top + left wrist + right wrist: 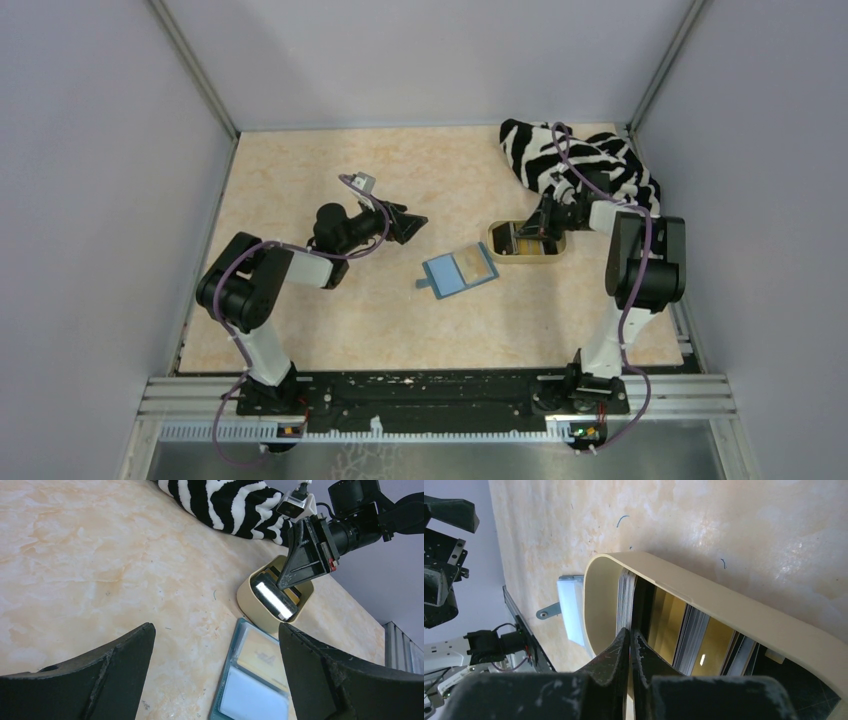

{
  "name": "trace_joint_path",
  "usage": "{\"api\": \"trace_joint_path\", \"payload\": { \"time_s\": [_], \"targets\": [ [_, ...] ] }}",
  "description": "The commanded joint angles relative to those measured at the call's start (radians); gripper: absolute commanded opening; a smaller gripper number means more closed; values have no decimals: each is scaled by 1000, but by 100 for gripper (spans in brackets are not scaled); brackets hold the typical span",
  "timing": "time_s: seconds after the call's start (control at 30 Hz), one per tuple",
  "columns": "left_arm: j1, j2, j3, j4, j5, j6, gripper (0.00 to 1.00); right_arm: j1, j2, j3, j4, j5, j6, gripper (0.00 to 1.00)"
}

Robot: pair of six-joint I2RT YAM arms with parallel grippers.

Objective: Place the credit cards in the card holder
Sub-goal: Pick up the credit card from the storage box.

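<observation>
We see the right gripper [630,636], jaws together, dipped among the credit cards [626,597] in the tan tray [724,605]; the left gripper [215,630] stands spread wide near the card holder [459,271], which lies unfolded just beside the tray

I see my right tool [630,635] in the tray [724,605] among the credit cards [626,597]; card holder [459,271] just left, cloth [580,165] behind.

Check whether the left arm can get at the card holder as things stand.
Probably yes. The left gripper is open and points toward the card holder, which lies open on the table with nothing between. The right gripper is in the tray, off to the side.
</observation>
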Motion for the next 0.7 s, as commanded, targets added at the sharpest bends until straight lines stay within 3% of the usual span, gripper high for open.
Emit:
{"api": "trace_joint_path", "payload": {
  "time_s": [0.0,0.67],
  "targets": [
    [-5,-1,-6,40,0,18,99,-10,-39,29,37,2,4,0],
    [-5,-2,-13,53,3,19,99,-83,-152,53,-45,79,-121,0]
  ]
}}
